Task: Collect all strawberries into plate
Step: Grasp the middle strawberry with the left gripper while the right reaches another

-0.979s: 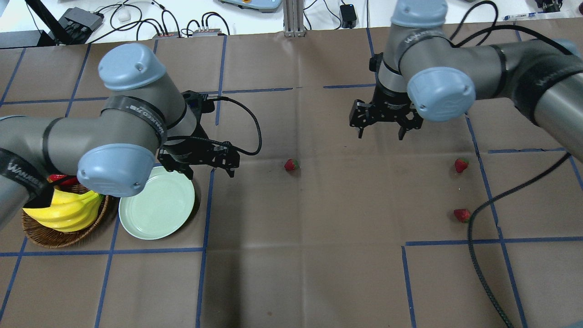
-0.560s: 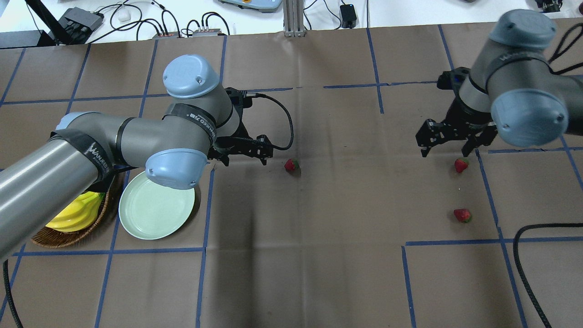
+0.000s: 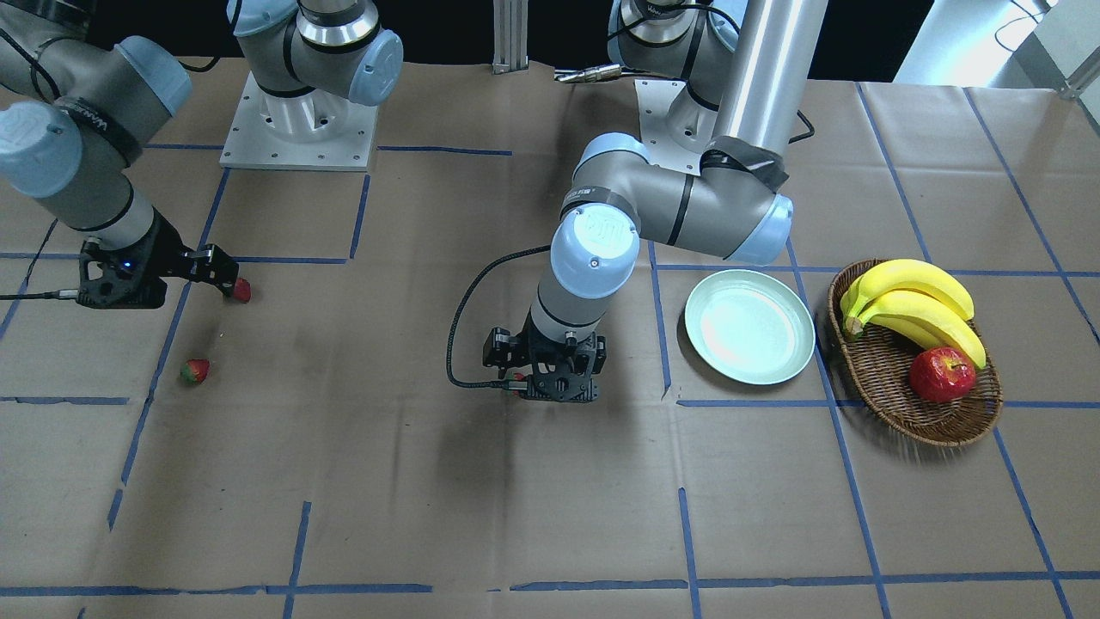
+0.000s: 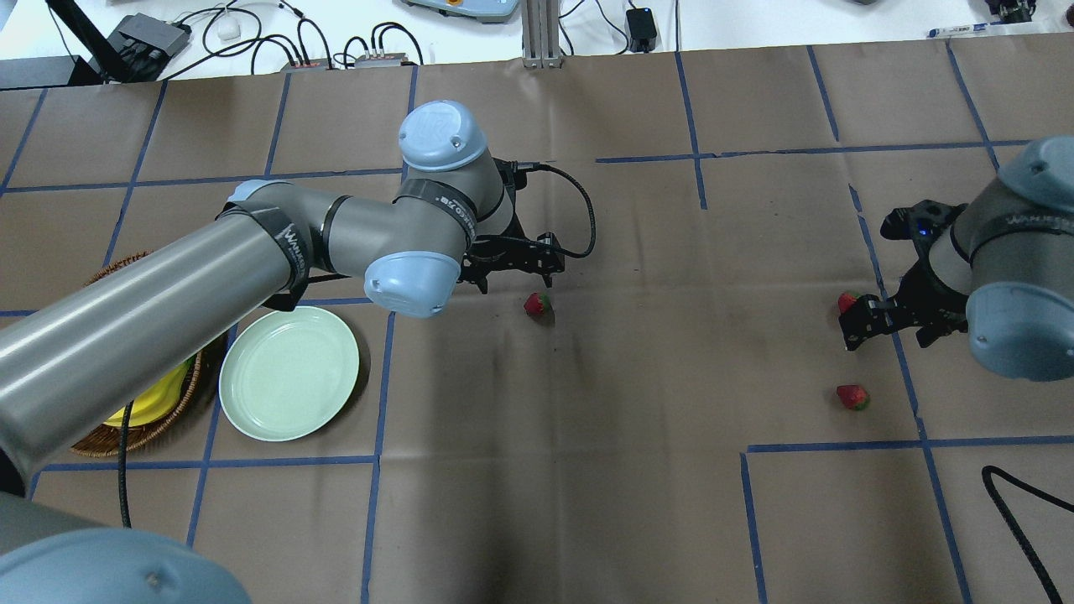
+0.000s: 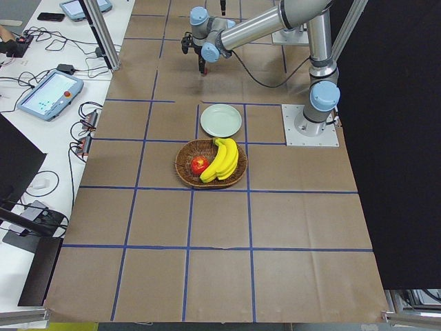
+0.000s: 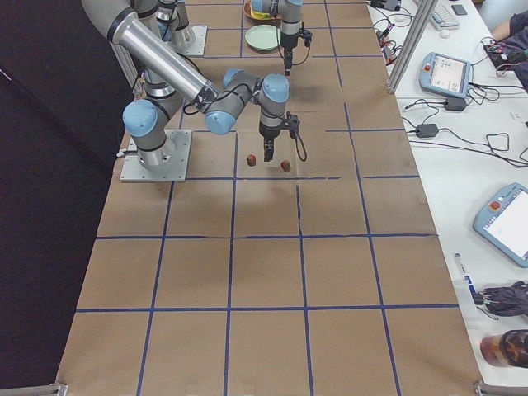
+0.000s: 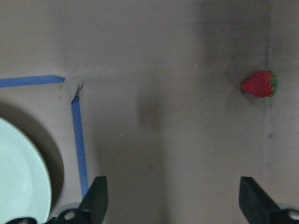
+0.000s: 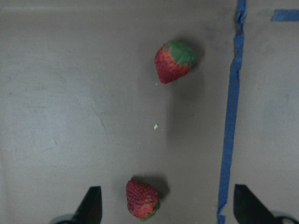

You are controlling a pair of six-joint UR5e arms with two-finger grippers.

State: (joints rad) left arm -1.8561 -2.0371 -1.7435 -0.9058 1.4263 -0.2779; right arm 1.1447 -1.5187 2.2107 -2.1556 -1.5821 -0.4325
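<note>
Three strawberries lie on the brown paper. One is mid-table [image 4: 537, 304], two are at the right [image 4: 846, 299] [image 4: 852, 396]. The mint-green plate [image 4: 289, 373] sits empty at the left. My left gripper [image 4: 516, 273] is open and hovers just beyond the middle strawberry; in the left wrist view [image 7: 173, 186] that berry [image 7: 259, 84] lies ahead to the right. My right gripper [image 4: 888, 335] is open beside the upper right strawberry. In the right wrist view [image 8: 167, 191] one berry [image 8: 142, 199] lies between the fingers and another [image 8: 174, 60] lies farther ahead.
A wicker basket [image 3: 876, 378] with bananas [image 3: 915, 305] and a red apple [image 3: 942, 375] stands beside the plate [image 3: 749, 327]. Blue tape lines cross the paper. A black cable [image 4: 1015, 503] lies at the near right.
My left gripper has swung right, from over the plate's edge to beside the middle strawberry. My right gripper has moved right and nearer, down to the two right strawberries. Both stay open.
</note>
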